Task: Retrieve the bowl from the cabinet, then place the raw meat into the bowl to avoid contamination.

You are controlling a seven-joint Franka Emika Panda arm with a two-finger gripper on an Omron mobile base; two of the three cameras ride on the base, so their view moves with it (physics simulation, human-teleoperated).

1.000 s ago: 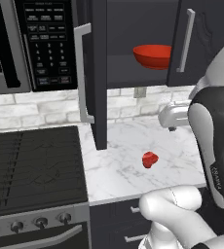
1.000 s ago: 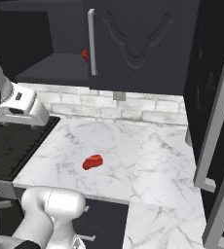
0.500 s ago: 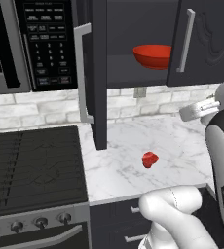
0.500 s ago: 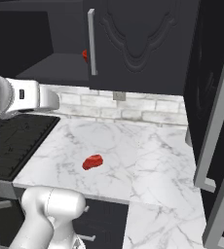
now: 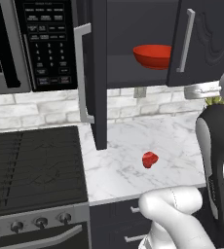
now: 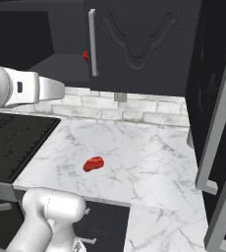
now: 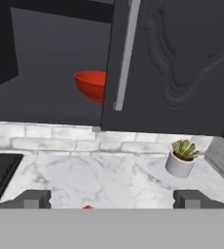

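Up in the upper right of the left base view, the bowl [image 5: 153,56] sits on the shelf of the open cabinet [image 5: 201,41], partly hidden by the right door. It looks rigid, glossy and likely slippery, so one finger inside and one outside the near rim seems safest. Meat [image 5: 150,159] lies at center on the counter [image 5: 128,146]; it looks soft. At the hand view's bottom, the gripper [image 7: 112,199] is spread wide, empty.
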